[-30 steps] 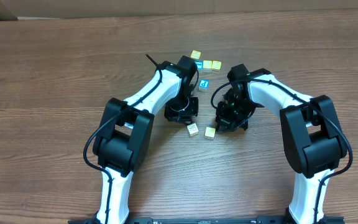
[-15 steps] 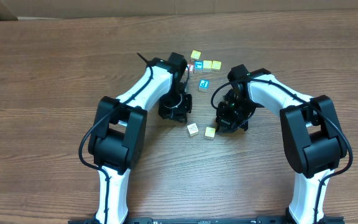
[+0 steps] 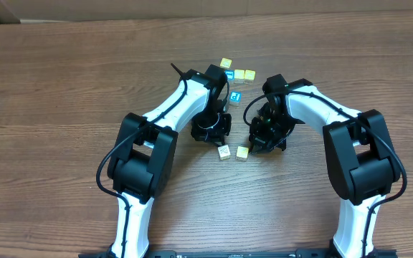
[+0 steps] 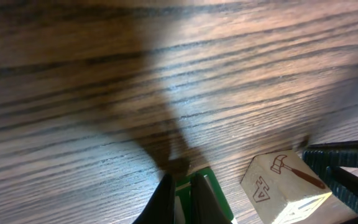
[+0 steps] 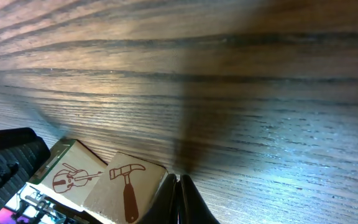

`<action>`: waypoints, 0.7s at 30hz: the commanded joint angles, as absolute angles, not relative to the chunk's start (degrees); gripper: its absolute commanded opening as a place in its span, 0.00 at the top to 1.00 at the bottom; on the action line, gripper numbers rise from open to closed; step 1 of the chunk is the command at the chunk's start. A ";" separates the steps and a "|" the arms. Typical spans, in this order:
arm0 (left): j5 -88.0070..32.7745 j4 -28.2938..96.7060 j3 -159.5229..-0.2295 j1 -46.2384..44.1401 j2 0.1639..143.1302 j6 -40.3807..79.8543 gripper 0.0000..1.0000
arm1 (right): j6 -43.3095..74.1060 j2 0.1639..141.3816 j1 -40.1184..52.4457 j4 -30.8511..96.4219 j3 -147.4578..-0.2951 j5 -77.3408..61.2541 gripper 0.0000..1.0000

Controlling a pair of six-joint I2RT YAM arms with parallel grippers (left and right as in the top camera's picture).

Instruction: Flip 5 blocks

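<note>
Nearest the arm bases, a hammer block and a violin block are seen close together on the wooden table, drawings facing away from the bases. Just beyond them the right gripper is held pressed together and empty, its tips just beside the hammer block. The left gripper is likewise closed on nothing. Farther off, a blue block is found beside the left arm, short of a cluster of cubes.

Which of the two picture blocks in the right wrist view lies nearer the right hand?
The hammer block, just beside the shut right hand; the violin block lies beyond it, farther left in the picture.
</note>
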State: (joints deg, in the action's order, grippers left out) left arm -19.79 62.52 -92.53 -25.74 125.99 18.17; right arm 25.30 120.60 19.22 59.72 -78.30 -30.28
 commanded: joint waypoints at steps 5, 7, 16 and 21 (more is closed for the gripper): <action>-16.86 61.08 -93.97 -24.38 125.56 18.70 0.95 | 25.30 120.14 19.55 59.40 -77.95 -30.96 0.96; -16.01 61.89 -93.97 -22.96 125.56 20.29 0.95 | 25.30 120.14 19.55 58.94 -77.95 -30.96 0.96; -16.21 68.49 -93.97 -18.72 125.56 20.01 0.96 | 25.32 120.14 19.55 58.33 -77.95 -30.96 0.96; -17.15 70.74 -93.67 -20.73 125.56 19.07 0.96 | 25.34 120.14 19.55 58.81 -77.95 -31.00 0.96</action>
State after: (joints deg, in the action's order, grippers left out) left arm -16.51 70.35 -92.73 -18.57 125.99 19.66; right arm 25.26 120.60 19.25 58.54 -78.30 -30.28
